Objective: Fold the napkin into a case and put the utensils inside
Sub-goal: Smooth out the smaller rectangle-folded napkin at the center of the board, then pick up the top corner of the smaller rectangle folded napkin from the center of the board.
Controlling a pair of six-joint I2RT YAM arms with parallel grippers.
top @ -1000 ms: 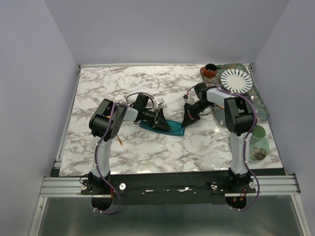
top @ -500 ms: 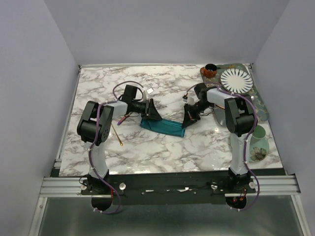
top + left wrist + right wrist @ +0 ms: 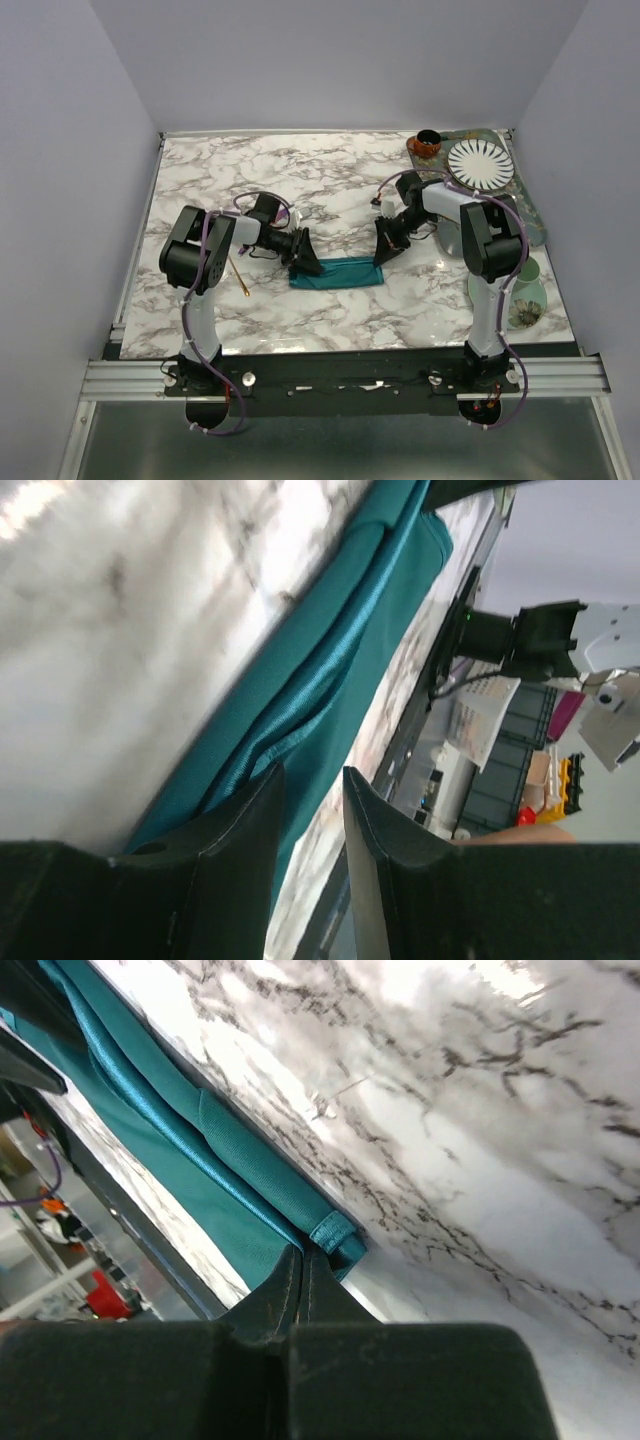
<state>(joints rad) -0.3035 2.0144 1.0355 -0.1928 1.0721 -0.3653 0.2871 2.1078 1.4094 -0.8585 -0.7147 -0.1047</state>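
Observation:
The teal napkin (image 3: 340, 273) lies on the marble table as a narrow folded strip, running left to right. At its left end my left gripper (image 3: 308, 266) stands open; the wrist view shows both fingers apart (image 3: 312, 772) with the cloth (image 3: 330, 670) stretching away beyond them and nothing between them. My right gripper (image 3: 381, 255) is at the strip's right end, shut, its tips (image 3: 303, 1250) pinching the hemmed corner of the napkin (image 3: 200, 1150). A thin gold utensil (image 3: 240, 277) lies on the table between the arms. The other utensil is partly hidden under the left arm.
At the back right a green tray (image 3: 530, 215) holds a black-and-white striped plate (image 3: 480, 163), with a brown cup (image 3: 427, 143) beside it. A pale green floral dish (image 3: 522, 297) sits by the right arm's base. Walls enclose the table on three sides.
The left gripper swung back and then toward the near edge. The napkin's left end came with it, so the strip now lies level instead of slanted. The right gripper stayed shut on its end.

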